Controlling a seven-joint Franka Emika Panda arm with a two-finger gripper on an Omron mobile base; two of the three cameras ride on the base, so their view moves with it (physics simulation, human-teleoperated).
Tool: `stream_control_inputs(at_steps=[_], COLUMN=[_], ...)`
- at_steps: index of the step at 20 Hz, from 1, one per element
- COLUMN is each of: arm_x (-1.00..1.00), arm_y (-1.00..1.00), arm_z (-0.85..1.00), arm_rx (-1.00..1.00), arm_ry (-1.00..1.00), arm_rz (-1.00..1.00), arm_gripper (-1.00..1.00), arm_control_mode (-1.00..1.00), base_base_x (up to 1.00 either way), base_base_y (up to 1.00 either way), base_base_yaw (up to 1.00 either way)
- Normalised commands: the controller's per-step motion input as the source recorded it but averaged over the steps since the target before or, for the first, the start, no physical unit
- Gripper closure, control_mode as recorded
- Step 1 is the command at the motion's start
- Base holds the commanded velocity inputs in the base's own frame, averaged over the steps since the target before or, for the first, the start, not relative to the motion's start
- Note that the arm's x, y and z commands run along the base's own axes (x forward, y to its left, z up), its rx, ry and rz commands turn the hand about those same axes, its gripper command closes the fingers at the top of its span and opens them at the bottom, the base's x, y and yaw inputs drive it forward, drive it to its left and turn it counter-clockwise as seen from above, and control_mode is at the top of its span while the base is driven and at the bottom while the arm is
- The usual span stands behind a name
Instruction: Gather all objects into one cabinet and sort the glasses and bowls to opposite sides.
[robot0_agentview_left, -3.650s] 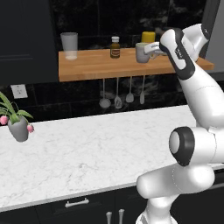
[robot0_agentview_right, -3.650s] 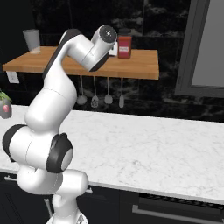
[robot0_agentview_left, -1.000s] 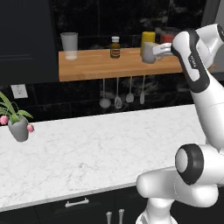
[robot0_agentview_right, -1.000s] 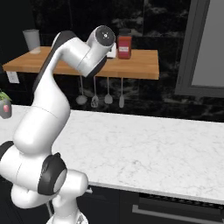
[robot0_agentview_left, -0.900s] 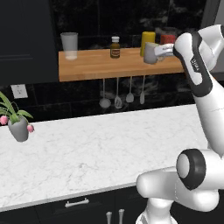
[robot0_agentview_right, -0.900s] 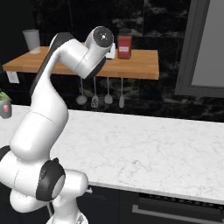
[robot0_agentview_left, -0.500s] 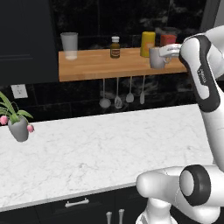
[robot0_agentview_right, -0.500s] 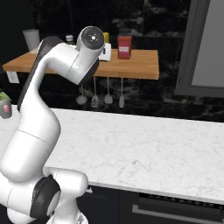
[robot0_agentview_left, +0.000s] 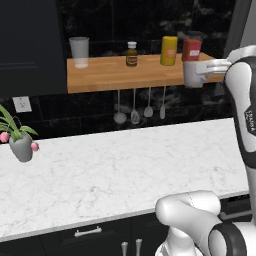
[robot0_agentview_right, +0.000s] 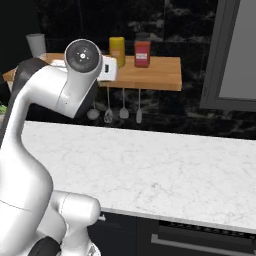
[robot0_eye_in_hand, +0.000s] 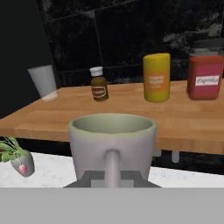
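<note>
Grey-beige mug (robot0_agentview_left: 192, 74) gripped by raised end effector (robot0_agentview_left: 204, 67), beside wooden shelf (robot0_agentview_left: 105, 74).

The marble table (robot0_agentview_left: 125, 165) lies bare and passable (only a potted plant (robot0_agentview_left: 20, 142) at far left); the wooden shelf (robot0_agentview_left: 115, 75) carries a tumbler (robot0_agentview_left: 79, 51) and jars (robot0_agentview_left: 169, 50), ladles (robot0_agentview_left: 134, 106) dangling beneath.

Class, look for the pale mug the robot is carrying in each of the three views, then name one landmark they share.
Left base view: mug at upper right, in front of the wooden shelf's right end, below the red jar.
Right base view: hidden at upper left, behind the arm and hand.
Hand view: centre foreground, handle facing the camera.
Shared landmark: the yellow jar on the shelf.
</note>
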Motion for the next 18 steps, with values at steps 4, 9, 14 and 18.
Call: stream_control_inputs(at_steps=[4,9,14,18], arm_x=[-0.74,-0.48,-0.36,-0.45], arm_y=[0.02,0.13,0.05,0.00], arm_z=[0.00,0.00,0.00,0.00], arm_rx=[-0.03,-0.06,-0.04,-0.03], arm_ry=[-0.01,0.05,0.04,0.06], arm_rz=[-0.09,-0.03,0.00,0.00], arm_gripper=[1.00,1.00,1.00,1.00], arm_control_mode=[-1.00,-1.00,-1.00,-1.00], base_base_x=[0.00,0.00,0.00,0.00], base_base_y=[0.00,0.00,0.00,0.00], base_base_yaw=[0.00,0.00,0.00,0.00])
